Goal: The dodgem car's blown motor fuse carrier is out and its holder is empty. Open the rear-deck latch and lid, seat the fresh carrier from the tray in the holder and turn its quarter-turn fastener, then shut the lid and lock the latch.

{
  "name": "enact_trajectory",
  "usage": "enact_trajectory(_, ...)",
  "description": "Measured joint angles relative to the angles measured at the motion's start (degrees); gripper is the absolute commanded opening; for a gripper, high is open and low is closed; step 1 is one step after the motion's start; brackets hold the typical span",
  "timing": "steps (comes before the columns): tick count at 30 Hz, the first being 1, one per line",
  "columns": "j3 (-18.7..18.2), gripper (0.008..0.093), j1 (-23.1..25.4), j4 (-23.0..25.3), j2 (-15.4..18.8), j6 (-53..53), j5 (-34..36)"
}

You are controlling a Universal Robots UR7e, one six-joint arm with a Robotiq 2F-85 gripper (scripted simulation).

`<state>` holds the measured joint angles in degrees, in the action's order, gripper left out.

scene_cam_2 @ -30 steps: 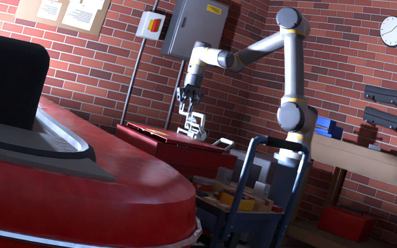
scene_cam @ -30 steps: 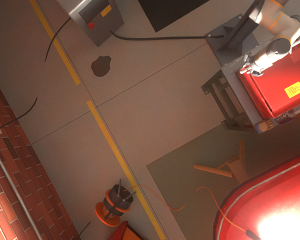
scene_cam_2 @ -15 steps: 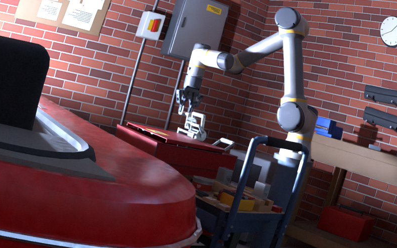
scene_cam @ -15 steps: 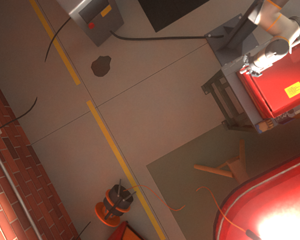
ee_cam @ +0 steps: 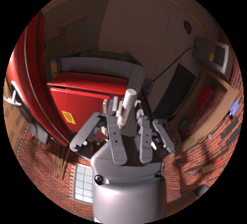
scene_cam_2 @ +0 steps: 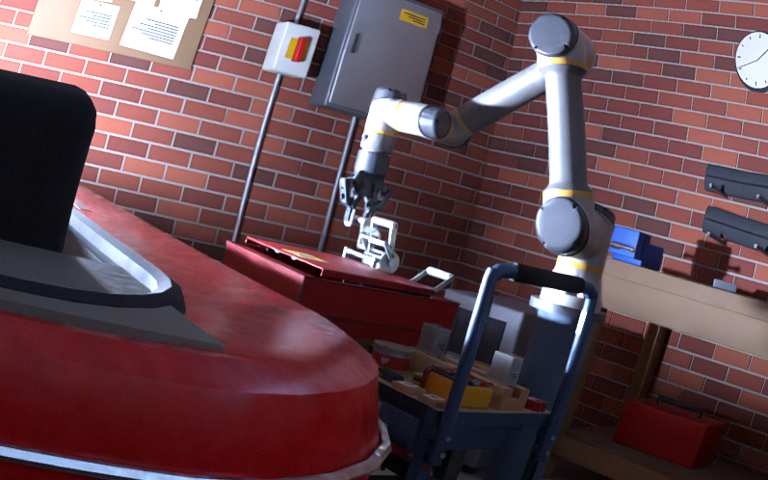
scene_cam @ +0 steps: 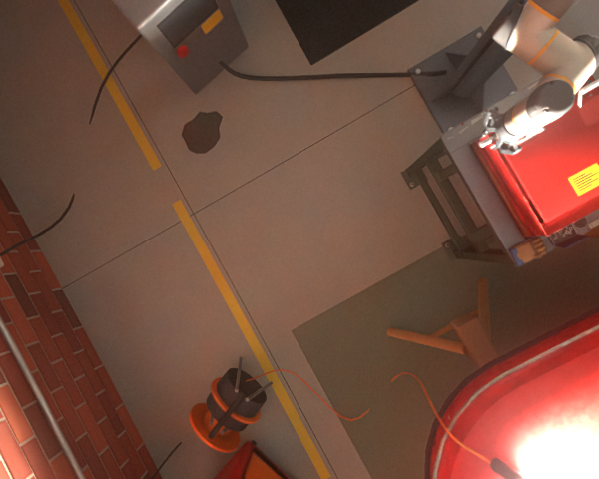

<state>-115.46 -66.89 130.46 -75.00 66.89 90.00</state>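
Note:
The pale latch lever (scene_cam_2: pixel 374 242) stands raised at the rear edge of the red rear-deck lid (scene_cam_2: pixel 333 262), which lies flat with a yellow label (scene_cam: pixel 587 179) on top. My gripper (scene_cam_2: pixel 361 214) is just above the latch, partly closed with nothing held, and in the wrist camera the latch's pale handle (ee_cam: pixel 127 104) rises between my fingers (ee_cam: pixel 129 124). A grey handle (scene_cam_2: pixel 432 276) sits at the lid's near edge. The tray (scene_cam_2: pixel 458 388) with the yellow part lies on the cart below. The holder is hidden under the lid.
Behind the work is a brick wall with a grey cabinet (scene_cam_2: pixel 374 54) and conduit pipes. The red dodgem body (scene_cam_2: pixel 136 358) fills the foreground. A blue cart (scene_cam_2: pixel 494 370) and the arm's pedestal stand right of the deck; a cable reel (scene_cam: pixel 228 407) sits on the floor.

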Motion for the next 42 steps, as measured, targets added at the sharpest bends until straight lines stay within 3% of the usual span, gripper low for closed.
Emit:
enact_trajectory(7, 0.0, 0.0440, 0.0, 0.0, 0.0, 0.0, 0.0)
enact_trajectory(25, 0.0, 0.0080, 0.0, 0.1, 0.0, 0.0, -0.1)
enact_trajectory(42, 0.0, 0.0080, 0.0, 0.1, 0.0, 0.0, -0.2)
